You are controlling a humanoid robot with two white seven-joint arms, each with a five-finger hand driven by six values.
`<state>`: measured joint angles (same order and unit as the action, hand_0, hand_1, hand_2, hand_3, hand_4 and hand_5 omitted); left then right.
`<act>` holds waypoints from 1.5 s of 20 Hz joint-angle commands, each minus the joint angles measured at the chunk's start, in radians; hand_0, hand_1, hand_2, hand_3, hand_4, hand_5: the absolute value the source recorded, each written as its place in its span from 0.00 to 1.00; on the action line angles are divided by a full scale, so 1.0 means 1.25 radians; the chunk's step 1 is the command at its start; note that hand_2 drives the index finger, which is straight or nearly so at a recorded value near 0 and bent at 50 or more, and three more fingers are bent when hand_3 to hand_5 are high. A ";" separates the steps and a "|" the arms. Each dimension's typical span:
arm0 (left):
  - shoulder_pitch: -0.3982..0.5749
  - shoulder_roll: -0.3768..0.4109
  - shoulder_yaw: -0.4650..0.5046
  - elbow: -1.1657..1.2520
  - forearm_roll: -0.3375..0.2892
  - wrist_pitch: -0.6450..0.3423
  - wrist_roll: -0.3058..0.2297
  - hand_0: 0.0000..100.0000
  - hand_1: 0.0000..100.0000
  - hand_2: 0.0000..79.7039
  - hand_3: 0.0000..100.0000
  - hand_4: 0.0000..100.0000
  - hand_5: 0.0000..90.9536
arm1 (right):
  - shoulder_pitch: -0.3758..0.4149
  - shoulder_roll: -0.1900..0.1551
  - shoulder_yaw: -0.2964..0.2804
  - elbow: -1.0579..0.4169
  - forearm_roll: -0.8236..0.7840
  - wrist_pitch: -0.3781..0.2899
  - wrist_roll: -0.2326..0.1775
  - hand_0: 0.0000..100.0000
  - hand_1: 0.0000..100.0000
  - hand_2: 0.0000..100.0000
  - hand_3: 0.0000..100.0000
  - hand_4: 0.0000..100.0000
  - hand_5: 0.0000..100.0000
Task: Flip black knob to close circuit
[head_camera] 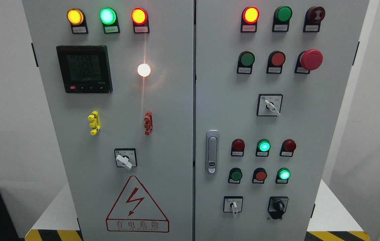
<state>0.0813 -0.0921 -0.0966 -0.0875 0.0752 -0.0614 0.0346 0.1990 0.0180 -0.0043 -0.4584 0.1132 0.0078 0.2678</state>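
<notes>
The grey cabinet [176, 134] has two doors. On the left door, three lit lamps, yellow [75, 16], green [107, 16] and red [139, 16], sit above a digital meter [84, 69] and a glowing white lamp [144, 70]. A yellow terminal [94, 123] and a red terminal [148, 123] sit above a white selector switch [125, 159] and a red warning triangle [137, 206]. The right door carries a silver latch handle [212, 152] and a red mushroom button [310, 59].

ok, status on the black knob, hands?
Neither hand in view. Black knob at the right door's bottom right, untouched. Nothing in front of it; white knob sits to its left.
</notes>
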 commanded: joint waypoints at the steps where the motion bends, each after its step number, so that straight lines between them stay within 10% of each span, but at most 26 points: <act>1: 0.000 0.000 0.000 0.000 0.000 0.000 0.001 0.12 0.56 0.00 0.00 0.00 0.00 | 0.009 0.014 -0.005 -0.297 0.200 0.016 -0.004 0.00 0.16 0.08 0.10 0.00 0.00; 9: 0.000 0.000 0.000 0.000 0.000 0.000 0.001 0.12 0.56 0.00 0.00 0.00 0.00 | 0.009 0.025 -0.033 -0.588 0.431 0.045 -0.004 0.00 0.16 0.40 0.52 0.35 0.00; 13: 0.000 0.000 0.000 0.000 0.000 0.000 0.001 0.12 0.56 0.00 0.00 0.00 0.00 | 0.009 0.036 -0.057 -0.701 0.563 0.045 0.001 0.00 0.14 0.60 0.74 0.50 0.18; 30: 0.000 0.000 0.000 0.000 0.000 0.000 0.001 0.12 0.56 0.00 0.00 0.00 0.00 | -0.027 0.063 -0.079 -1.087 0.894 0.130 0.102 0.00 0.06 0.87 1.00 0.87 0.77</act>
<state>0.0813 -0.0921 -0.0966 -0.0874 0.0752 -0.0614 0.0346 0.1975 0.0743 -0.0743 -1.5201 1.1263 0.1464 0.3773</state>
